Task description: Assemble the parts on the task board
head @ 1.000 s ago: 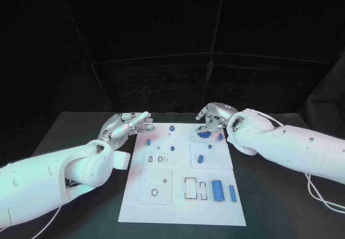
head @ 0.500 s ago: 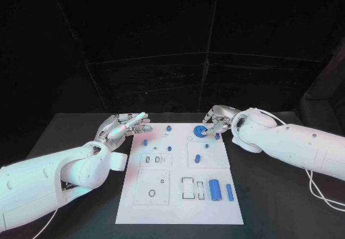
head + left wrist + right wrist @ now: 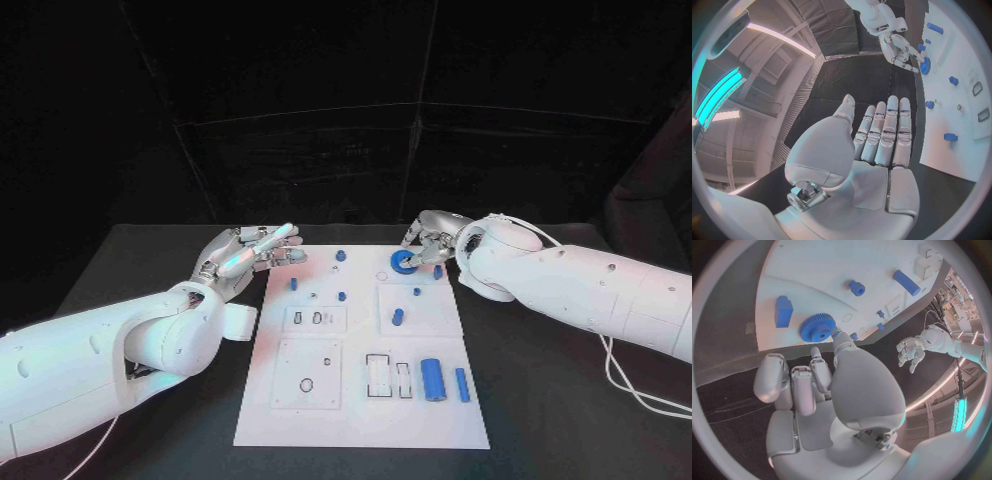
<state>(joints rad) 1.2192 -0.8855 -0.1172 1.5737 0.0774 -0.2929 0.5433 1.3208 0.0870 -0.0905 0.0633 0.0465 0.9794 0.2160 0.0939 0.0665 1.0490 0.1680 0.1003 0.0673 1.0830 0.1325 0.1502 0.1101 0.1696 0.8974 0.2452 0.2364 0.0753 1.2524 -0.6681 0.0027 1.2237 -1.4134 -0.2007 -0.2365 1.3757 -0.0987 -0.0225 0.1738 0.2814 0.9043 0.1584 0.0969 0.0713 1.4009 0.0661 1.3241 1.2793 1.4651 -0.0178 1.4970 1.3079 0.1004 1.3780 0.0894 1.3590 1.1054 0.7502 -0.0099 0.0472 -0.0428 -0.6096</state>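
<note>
My right hand (image 3: 427, 243) reaches for the blue gear (image 3: 400, 265) at the task board's (image 3: 361, 420) one o'clock, ready for seating; left hand (image 3: 248, 250) waits, fingers apart.

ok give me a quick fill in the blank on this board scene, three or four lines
1. The right hand has its fingers at the blue ____ near the far edge of the task board.
2. The left hand hovers beside the board with its fingers stretched out, holding ____.
3. At the board's near end, two blue cylinders lie side by side, and the one nearer the board's right edge is the ____ of the two.

Missing words: gear; nothing; thinner
</note>
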